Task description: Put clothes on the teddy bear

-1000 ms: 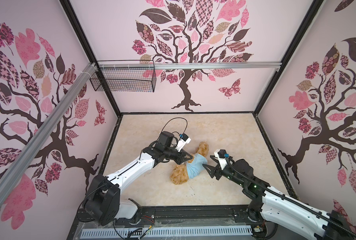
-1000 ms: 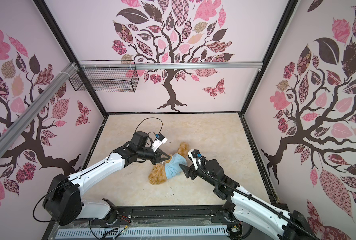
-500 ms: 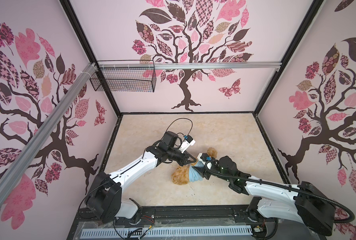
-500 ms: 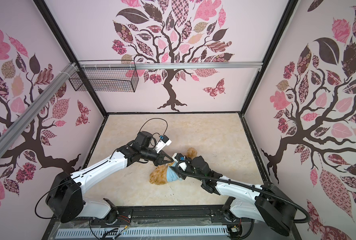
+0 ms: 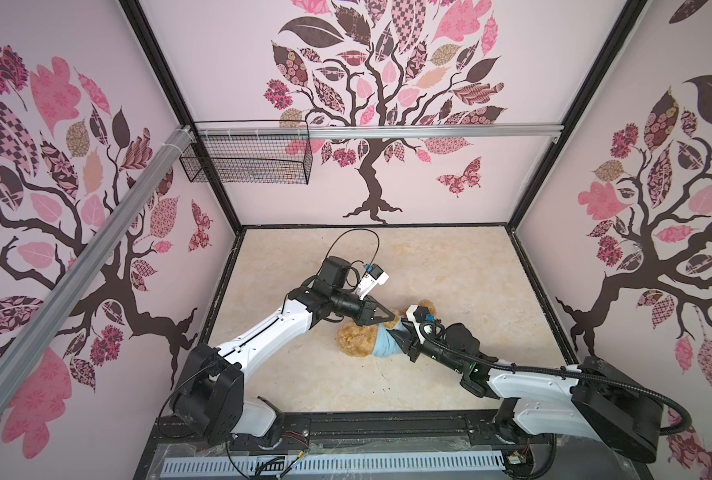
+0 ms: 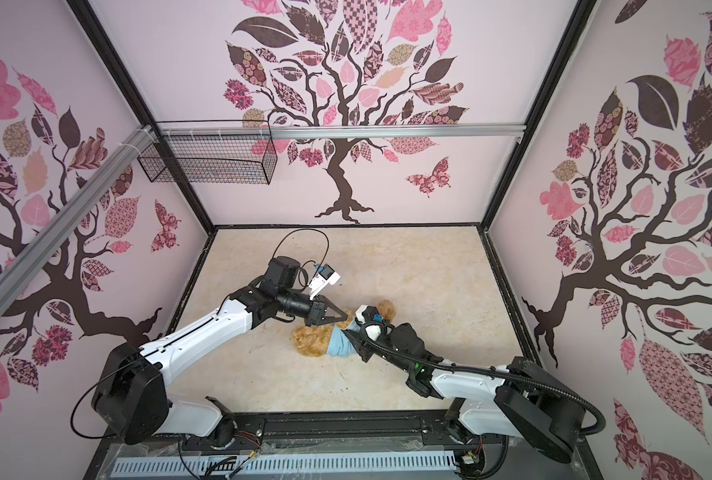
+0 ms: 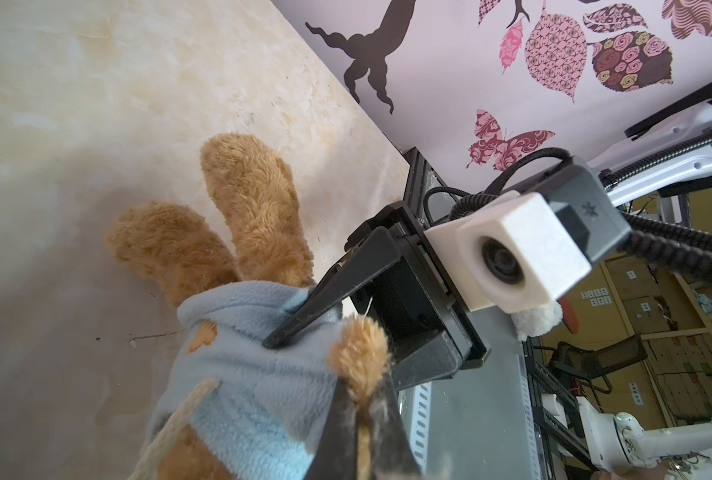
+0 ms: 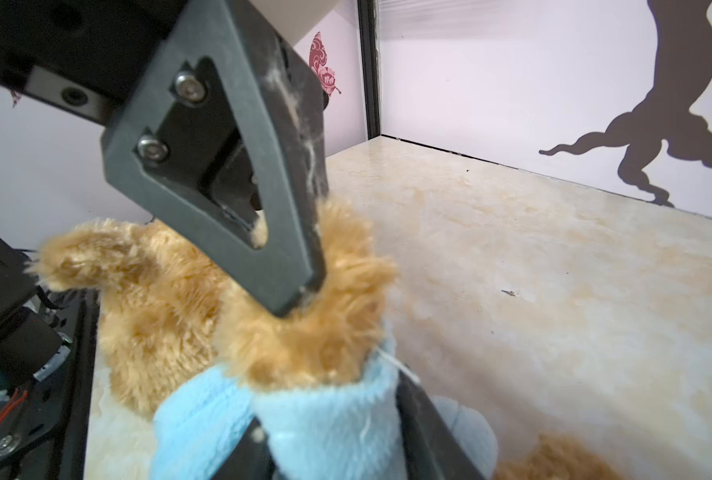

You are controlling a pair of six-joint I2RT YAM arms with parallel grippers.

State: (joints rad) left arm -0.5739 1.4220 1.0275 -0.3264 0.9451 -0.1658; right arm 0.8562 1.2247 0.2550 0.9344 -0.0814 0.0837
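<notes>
The teddy bear lies on the tabletop in both top views, head toward the front left, legs toward the back right. A light blue hoodie covers its torso. My left gripper is shut on the bear's furry paw, which sticks out of a sleeve. My right gripper meets it from the right, its fingers pressed on both sides of that blue sleeve just below the paw. In the top views the two grippers' tips nearly touch above the bear.
A black wire basket hangs from the rail at the back left wall. Patterned walls close in three sides of the marble tabletop. A black frame rail runs along the front edge.
My right arm swung in from the right to the bear, and its jaws narrowed around the blue sleeve. My left gripper kept its hold and shifted a little right with the bear.
</notes>
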